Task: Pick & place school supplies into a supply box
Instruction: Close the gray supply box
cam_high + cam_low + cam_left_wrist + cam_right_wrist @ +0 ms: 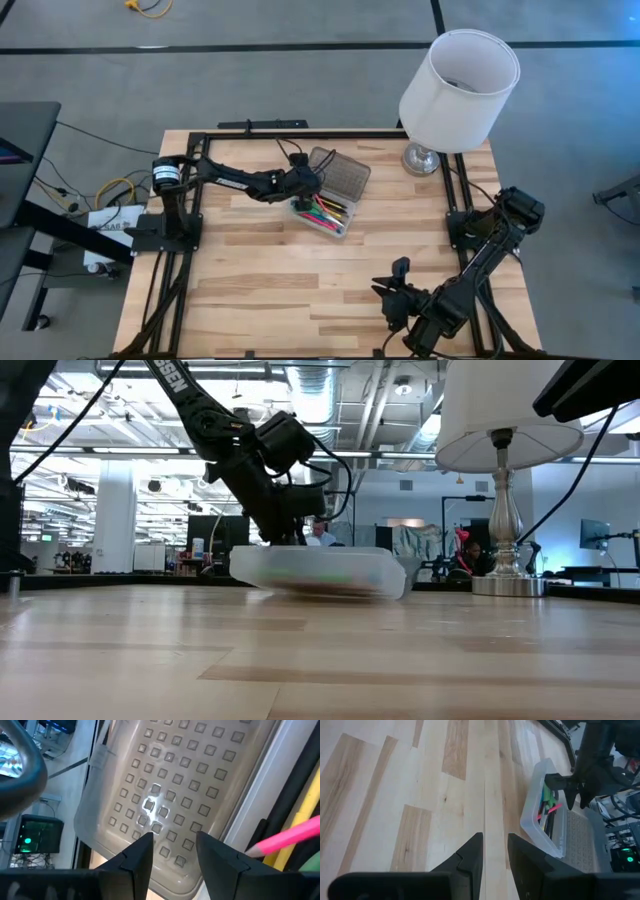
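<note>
The supply box point(333, 222) is a clear tray resting on the table's far middle. Its grey dotted lid point(343, 172) lies folded open on its far side. Several school supplies point(324, 212) lie inside, among them a pink pen point(292, 836) and a yellow one point(306, 802). My left gripper point(303, 190) stands open at the box's left end. In its wrist view my left gripper point(174, 840) shows its fingers over the lid's end point(165, 810). My right gripper point(392, 280) hangs open above bare wood near the front right. The right wrist view shows my right gripper point(495, 837) well short of the box point(538, 815). My left gripper slants down from the table's left with one finger point(142, 851) on each side of a strip of the lid's end point(172, 857). Whether a finger touches the lid I cannot tell.
A white lamp point(455, 85) on a silver foot point(425, 158) stands at the far right, close to the box's lid. Black frame rails point(300, 135) run along the table's far, left and right edges. Open wood point(290, 280) lies between the box and the near edge.
</note>
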Available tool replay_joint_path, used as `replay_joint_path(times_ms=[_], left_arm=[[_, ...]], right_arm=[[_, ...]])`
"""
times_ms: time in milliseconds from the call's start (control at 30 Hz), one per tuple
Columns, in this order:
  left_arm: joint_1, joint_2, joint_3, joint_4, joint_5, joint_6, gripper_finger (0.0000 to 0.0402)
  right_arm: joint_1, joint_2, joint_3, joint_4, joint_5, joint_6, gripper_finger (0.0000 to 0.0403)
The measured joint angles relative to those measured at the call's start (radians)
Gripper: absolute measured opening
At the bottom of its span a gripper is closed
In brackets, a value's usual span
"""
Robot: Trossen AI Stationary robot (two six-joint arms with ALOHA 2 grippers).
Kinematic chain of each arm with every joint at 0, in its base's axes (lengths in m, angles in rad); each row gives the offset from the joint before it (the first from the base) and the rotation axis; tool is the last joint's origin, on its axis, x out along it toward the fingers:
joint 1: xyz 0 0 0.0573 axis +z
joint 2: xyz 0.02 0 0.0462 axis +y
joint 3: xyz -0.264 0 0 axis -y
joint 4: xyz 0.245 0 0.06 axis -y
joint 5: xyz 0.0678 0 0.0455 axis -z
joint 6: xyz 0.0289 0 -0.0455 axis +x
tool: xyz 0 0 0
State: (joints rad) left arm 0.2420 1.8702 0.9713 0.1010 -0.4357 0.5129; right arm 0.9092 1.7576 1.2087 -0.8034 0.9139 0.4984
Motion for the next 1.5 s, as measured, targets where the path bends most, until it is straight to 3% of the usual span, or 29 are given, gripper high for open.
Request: replay_joint_path(times_ms=[500,667,900,1033,1333,1500], left_arm=[[-0.009,0.002,0.061,-0.061,0.006,-0.013,0.0146],[-0.005,0.003,0.147,-0.261,0.034,-0.035,0.0146],[0.02,0.003,0.26,-0.47,0.172,-0.073,0.0146],[0.023,0.003,0.269,-0.493,0.205,-0.061,0.0146],[0.048,0.003,0.269,-0.458,0.151,-0.051,0.0146],[0.068,0.024,0.27,-0.458,0.192,-0.047,0.0146]], right_arm=[[0.0,0.0,0.0,0.003,0.0,0.0,0.0085],[0.0,0.0,0.0,0.003,0.0,0.0,0.0085],[-0.001,0.0,0.0,0.003,0.0,0.0,0.0085],[-0.001,0.0,0.0,0.003,0.0,0.0,0.0085],[-0.001,0.0,0.0,0.004,0.0,0.0,0.0085],[-0.001,0.0,0.0,0.004,0.0,0.0,0.0085]])
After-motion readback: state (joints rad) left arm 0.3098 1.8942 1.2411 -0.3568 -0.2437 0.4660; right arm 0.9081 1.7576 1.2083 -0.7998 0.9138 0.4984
